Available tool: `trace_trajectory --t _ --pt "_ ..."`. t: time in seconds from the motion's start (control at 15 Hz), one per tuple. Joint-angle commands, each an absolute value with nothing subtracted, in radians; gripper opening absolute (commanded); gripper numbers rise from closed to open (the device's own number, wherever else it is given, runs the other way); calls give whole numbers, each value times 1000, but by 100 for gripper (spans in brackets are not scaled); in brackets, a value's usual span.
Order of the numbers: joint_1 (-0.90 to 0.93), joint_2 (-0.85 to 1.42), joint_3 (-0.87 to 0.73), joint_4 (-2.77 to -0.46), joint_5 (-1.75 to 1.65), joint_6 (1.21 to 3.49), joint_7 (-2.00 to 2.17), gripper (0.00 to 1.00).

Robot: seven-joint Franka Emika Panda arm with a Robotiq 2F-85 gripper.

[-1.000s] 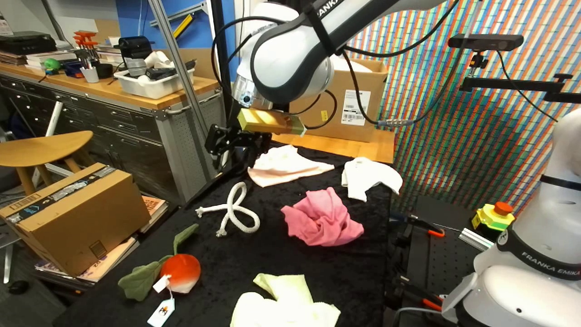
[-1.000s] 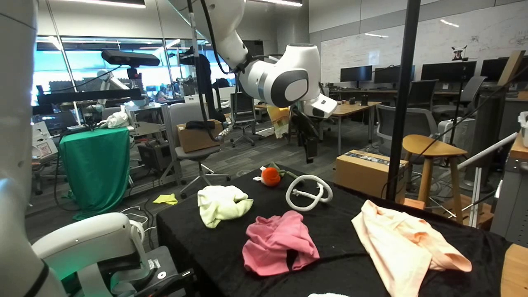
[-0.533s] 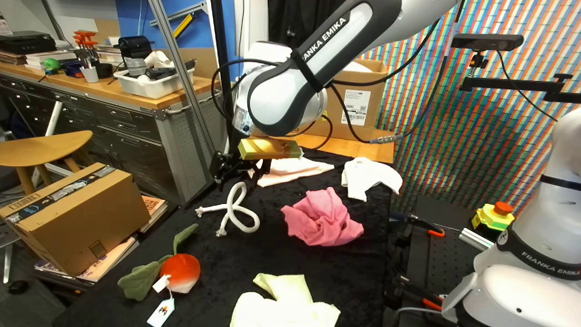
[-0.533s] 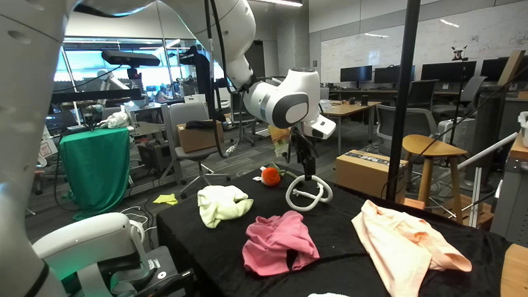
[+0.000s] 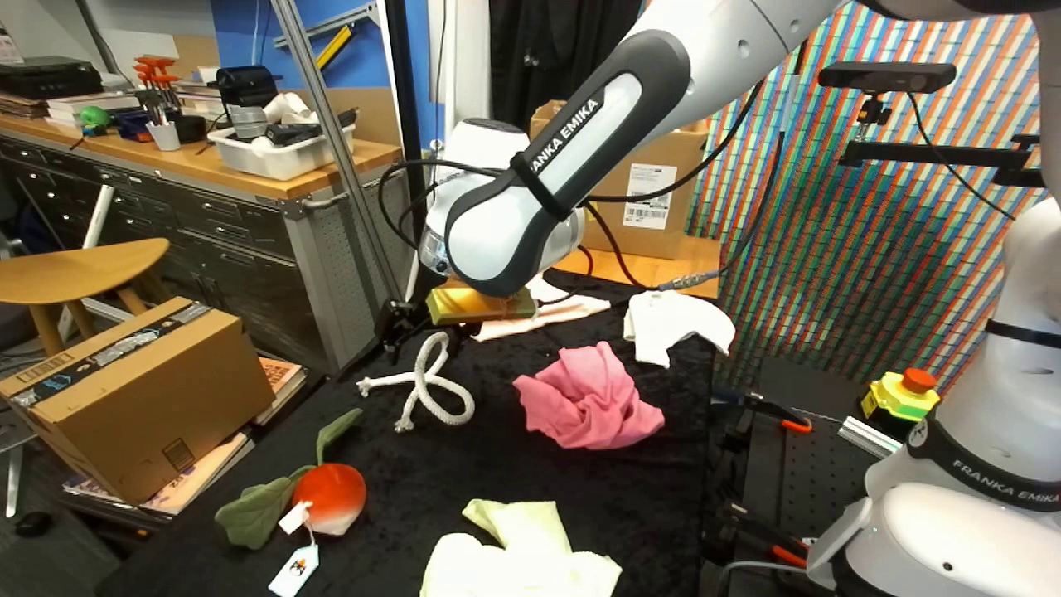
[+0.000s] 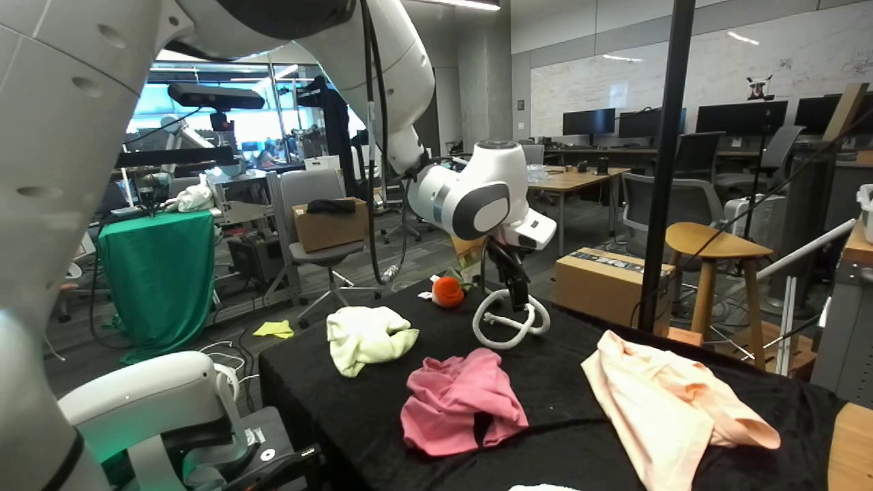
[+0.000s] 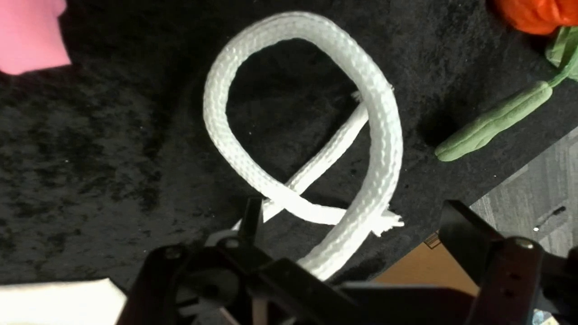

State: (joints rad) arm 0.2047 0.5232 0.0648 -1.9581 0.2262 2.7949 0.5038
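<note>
Rope (image 7: 325, 155) partly out of sight behind the spread claw (image 7: 353, 216), wrist view

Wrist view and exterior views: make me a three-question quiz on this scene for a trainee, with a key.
1. Multiple choice. Which of these is nearest the gripper?
a) plush vegetable
b) white rope
c) cardboard box

2. True or false. In the wrist view, the jaws are shut on the white rope.

3. Fill in the colour. In an exterior view, the crumpled cloth lying between the pale green cloth and the peach cloth is ____.

Key:
1. b
2. False; the jaws stand wide open and hold nothing.
3. pink
</note>
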Motion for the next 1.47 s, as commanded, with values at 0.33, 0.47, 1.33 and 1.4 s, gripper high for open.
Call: trace_trajectory --t 0.33,0.47,1.33,1.4 --pt "266 581 -7 -1908 213 2877 519 82" --pt "266 580 -13 -1909 216 2889 518 58" --pt "272 505 -57 -1987 192 2909 499 8" --pt "273 481 -66 -2010 181 2906 493 8"
